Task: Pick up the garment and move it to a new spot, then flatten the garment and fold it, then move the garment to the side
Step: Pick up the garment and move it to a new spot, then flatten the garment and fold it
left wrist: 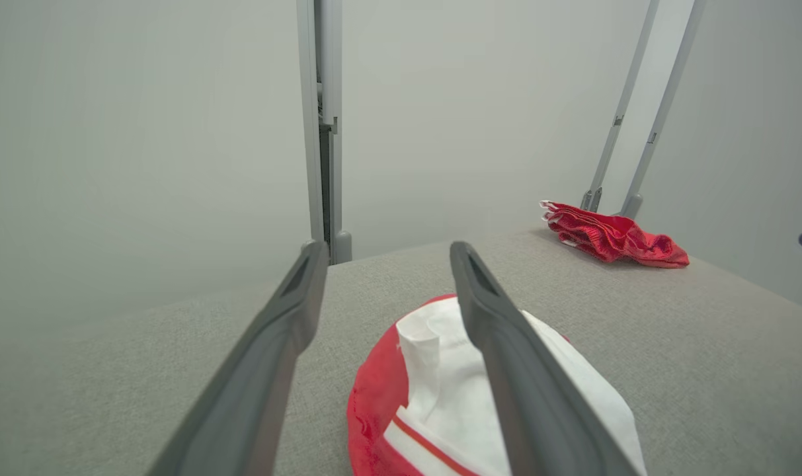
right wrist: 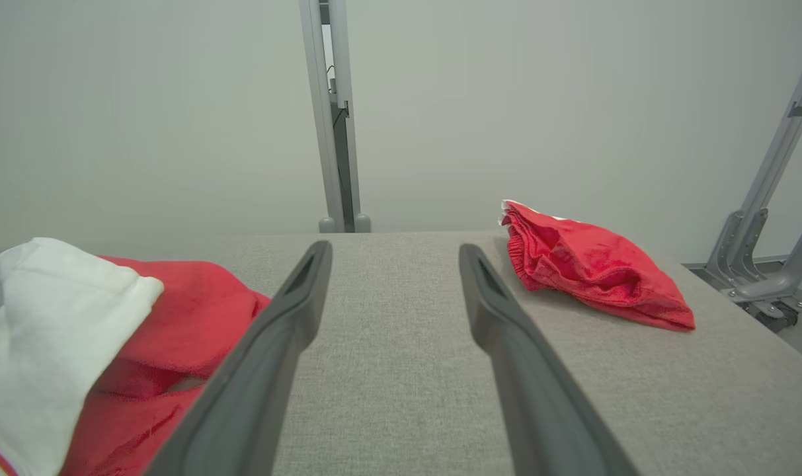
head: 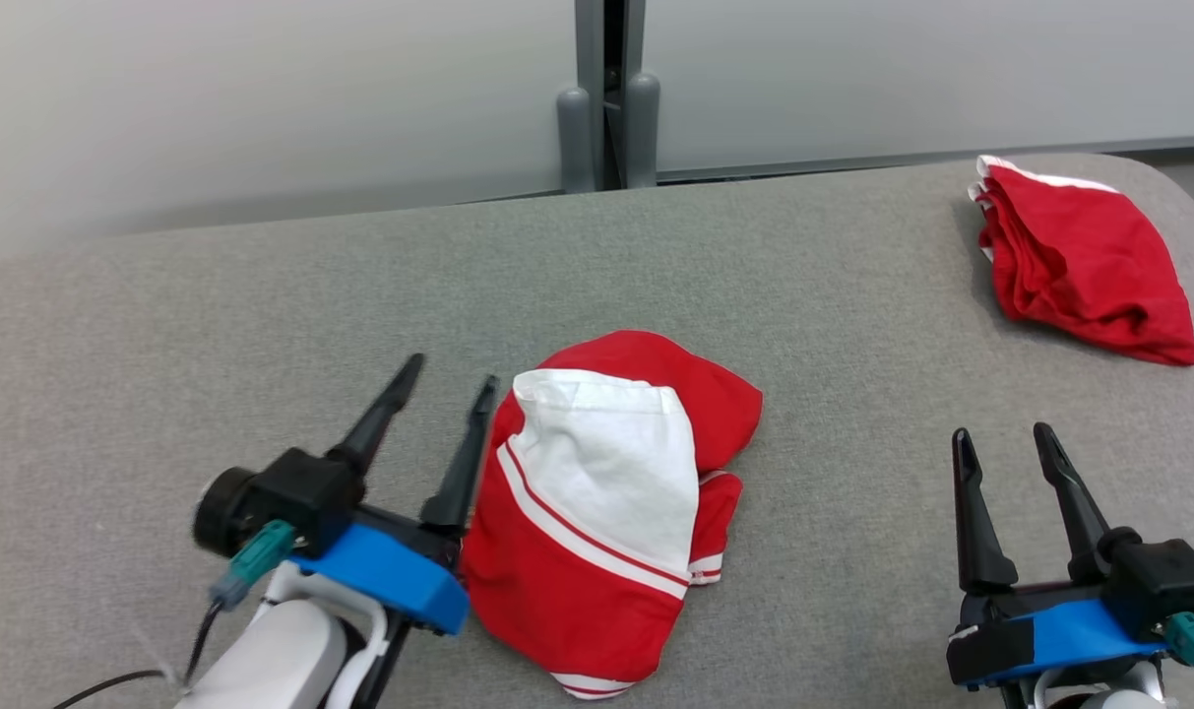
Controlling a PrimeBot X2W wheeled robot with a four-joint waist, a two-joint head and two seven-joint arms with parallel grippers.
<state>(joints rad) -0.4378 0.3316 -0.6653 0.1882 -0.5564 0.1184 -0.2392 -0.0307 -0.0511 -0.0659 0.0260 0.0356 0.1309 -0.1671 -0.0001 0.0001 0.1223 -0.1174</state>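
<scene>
At the lower left of the head view, the left gripper point(head: 451, 376) has its two fingers spread wide and holds nothing. The red and white garment point(head: 606, 512) lies in a lump just beside it, in the lower middle. At the lower right, the right gripper point(head: 1002, 433) is wide and empty too. Another red cloth point(head: 1079, 261) sits at the upper right of the grey table point(head: 262, 325).

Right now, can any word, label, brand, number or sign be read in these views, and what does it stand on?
None: there is no readable text.
The crumpled red and white striped garment has stripes but no print or legible tag. The bundled red cloth garment, the grey fabric-covered table, the left gripper and the right gripper carry no visible markings.
</scene>
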